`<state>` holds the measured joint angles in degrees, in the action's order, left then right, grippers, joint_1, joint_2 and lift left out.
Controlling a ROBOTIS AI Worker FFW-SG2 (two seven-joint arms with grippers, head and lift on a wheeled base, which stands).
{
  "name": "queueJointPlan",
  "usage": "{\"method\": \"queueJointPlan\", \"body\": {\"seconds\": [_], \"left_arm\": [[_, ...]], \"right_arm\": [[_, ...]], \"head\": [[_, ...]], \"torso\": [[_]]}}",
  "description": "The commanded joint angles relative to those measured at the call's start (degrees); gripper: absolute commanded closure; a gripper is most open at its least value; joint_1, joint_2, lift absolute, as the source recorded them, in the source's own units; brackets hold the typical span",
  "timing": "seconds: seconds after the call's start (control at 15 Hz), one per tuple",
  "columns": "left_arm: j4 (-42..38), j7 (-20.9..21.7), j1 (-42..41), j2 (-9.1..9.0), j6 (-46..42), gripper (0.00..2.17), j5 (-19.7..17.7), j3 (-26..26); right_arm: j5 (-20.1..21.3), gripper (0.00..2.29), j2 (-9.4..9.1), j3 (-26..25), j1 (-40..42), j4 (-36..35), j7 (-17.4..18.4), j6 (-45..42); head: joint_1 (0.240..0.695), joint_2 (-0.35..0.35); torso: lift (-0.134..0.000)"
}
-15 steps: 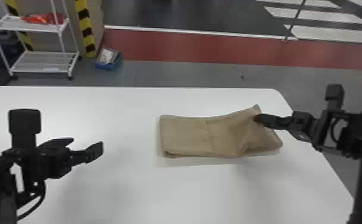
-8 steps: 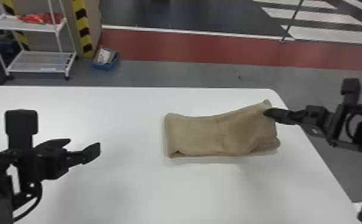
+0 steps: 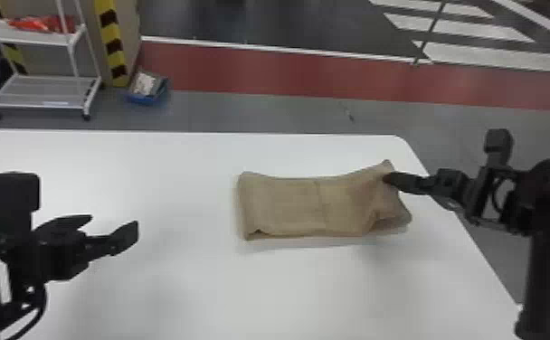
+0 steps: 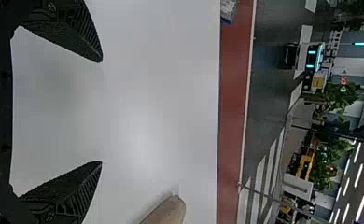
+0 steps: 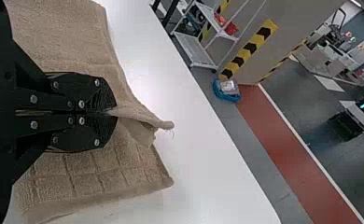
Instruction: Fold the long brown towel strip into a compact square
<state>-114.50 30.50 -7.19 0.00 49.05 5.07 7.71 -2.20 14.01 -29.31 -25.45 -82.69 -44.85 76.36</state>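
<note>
The towel point(image 3: 283, 205) is laid on the right part of the bench point(image 3: 197, 294), near its side edge, and is doubled into an oblong that runs crosswise. Its far right corner is pinched by the right tool point(image 3: 388, 178), whose fingers are pressed together on the cloth and by which a slanting ridge is drawn up. By the right wrist view, a lower layer point(image 5: 101, 175) marked with a grid is left beneath the lifted part. The left tool point(image 3: 114, 222) is held over the bench, well apart from the towel, with its fingers spread and nothing between them.

The cloth can be judged light, soft and fairly thick, with a napped face that should be gripped without slipping. Nothing fragile is to be feared; sagging and creasing are the likelier troubles, since little stiffness is offered by such a fabric. If only one corner is raised, the near side may be left trailing and the fold skewed. All layers at the right end should be taken well in from the hem, near the middle of that edge, then carried low towards the left end. Afterwards the square would best be patted flat.
</note>
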Motion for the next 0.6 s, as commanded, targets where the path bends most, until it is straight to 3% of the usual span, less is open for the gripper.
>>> {"method": "queueJointPlan", "body": {"seconds": [0.0, 0.13, 0.33, 0.4, 0.47, 0.53], "left_arm": [[0.0, 0.1, -0.1, -0.15, 0.0, 0.10, 0.0, 0.0], [0.0, 0.1, -0.5, -0.15, -0.4, 0.10, 0.0, 0.2], [1.3, 0.1, -0.5, -0.15, -1.8, 0.10, -0.1, -0.2], [1.3, 0.2, -0.5, -0.15, -1.8, 0.10, -0.1, -0.5], [1.3, 0.3, -0.7, -0.15, -1.8, 0.10, 0.0, -0.5], [1.2, 0.3, -0.7, -0.15, -1.8, 0.10, -0.1, -0.4]], "right_arm": [[-0.4, 1.12, 0.05, -0.2, -1.4, -1.1, -0.1, 2.7], [-0.1, 1.12, 1.90, -0.4, -1.8, -1.2, -0.2, 3.9], [3.7, 1.04, 2.16, 0.4, -0.4, 3.0, -0.5, -1.3], [5.1, 0.53, 2.16, 0.5, -0.4, 4.2, -0.4, -2.0], [5.3, 0.20, 2.16, 0.2, 0.0, 4.9, -0.3, -3.5], [5.1, 0.06, 2.16, -0.6, 0.0, 4.9, -0.1, -3.3]], "head": [[0.695, -0.182], [0.695, -0.178], [0.695, -0.195], [0.695, -0.201], [0.695, -0.207], [0.695, -0.215]], "torso": [[-0.124], [-0.124], [-0.124], [-0.124], [-0.124], [-0.124]]}}
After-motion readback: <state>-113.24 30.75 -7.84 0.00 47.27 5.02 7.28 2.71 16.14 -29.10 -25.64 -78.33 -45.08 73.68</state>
